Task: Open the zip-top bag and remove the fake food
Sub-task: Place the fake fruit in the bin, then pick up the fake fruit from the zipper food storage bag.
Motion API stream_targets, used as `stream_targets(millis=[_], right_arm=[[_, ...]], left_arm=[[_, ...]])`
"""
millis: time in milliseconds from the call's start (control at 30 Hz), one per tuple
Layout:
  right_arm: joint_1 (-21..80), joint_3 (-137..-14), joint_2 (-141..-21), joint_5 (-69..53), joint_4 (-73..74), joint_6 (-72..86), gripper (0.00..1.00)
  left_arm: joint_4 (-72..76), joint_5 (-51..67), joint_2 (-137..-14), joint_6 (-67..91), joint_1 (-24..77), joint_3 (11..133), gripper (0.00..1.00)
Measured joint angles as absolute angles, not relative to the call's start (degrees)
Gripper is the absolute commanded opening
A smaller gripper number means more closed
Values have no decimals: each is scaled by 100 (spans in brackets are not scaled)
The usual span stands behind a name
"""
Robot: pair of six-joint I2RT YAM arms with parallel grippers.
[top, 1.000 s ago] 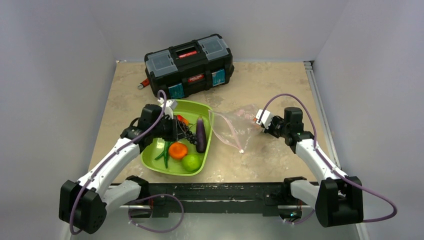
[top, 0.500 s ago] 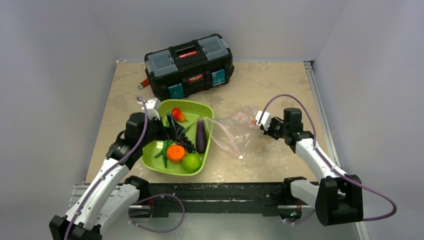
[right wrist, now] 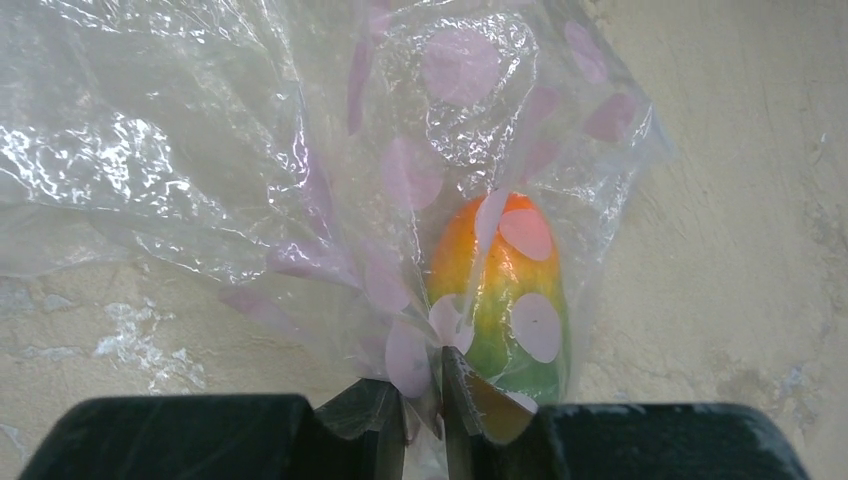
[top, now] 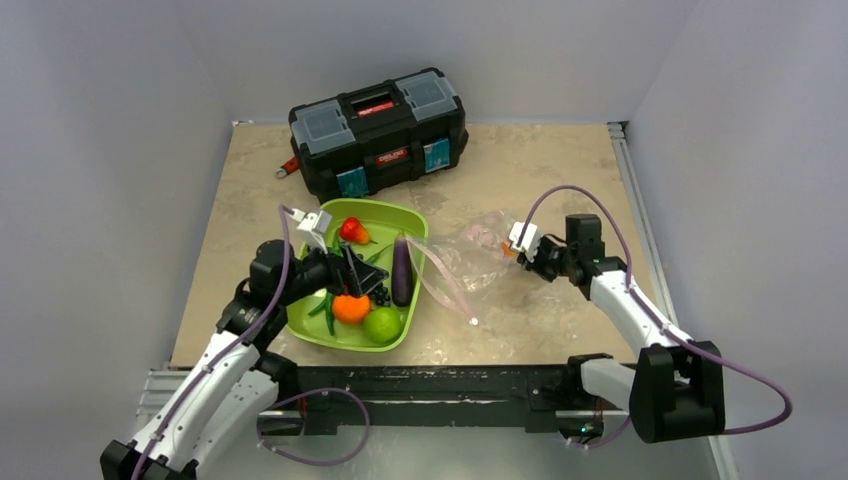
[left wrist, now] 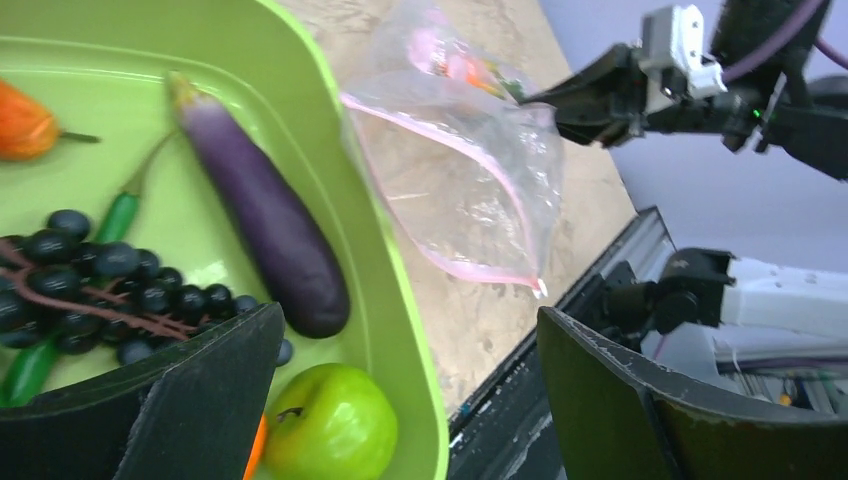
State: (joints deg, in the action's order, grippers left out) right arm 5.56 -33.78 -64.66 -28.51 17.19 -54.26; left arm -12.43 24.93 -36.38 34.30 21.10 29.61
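Zip-top bag [top: 462, 262] of clear crinkly plastic lies on the right half of the table [top: 540, 170], between the lime-green tray [top: 392, 211] and the right claw [top: 516, 246]. Its pink zip strip [left wrist: 460, 148] runs along the side that faces the tray. The two halves of the strip stand apart, so the mouth is open, and one end of it reaches the right rim of the tray. The right claw has its fingers almost pressed together and pinches a fold of the zip-top bag at the closed end, which is lifted a little from the table. Just beside this pinch, inside the plastic, lies one orange-green mango [right wrist: 505, 290]. The left claw [top: 352, 272] hangs over the tray with its fingers spread wide and holds nothing. The tray stands towards the near left corner of the table. It carries a purple eggplant [left wrist: 265, 220] along its right side, a bunch of dark berries [left wrist: 100, 290] next to it, an orange [top: 350, 308], a round green fruit [left wrist: 330, 435] at the near end, a red-orange pear [top: 352, 230] at the far end and green bean pods [top: 328, 305]. A black toolbox [top: 378, 130] stands at the far edge, left of the middle.
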Motion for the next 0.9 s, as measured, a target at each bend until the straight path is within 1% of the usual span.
stream_targets(millis=[100, 233, 533, 733, 900], right_arm=[[556, -3424, -6536, -2963, 1763, -5437, 19], [556, -3450, -6617, -3017, 1865, -5457, 25], [556, -3476, -6641, -3153, 2023, -5535, 32], [539, -3531, -6711, -3280, 2178, -5559, 43], [410, -3599, -6711, -3446, 2342, -5627, 50]], left_arm=[[-1052, 2593, -3658, 3557, 2399, 2910, 96], [-803, 2484, -3809, 3647, 3153, 2908, 96], [309, 1656, -4423, 3942, 4274, 2637, 96], [1133, 1181, -4838, 4123, 4770, 2495, 97], [1525, 930, -5175, 4233, 5011, 2451, 97]])
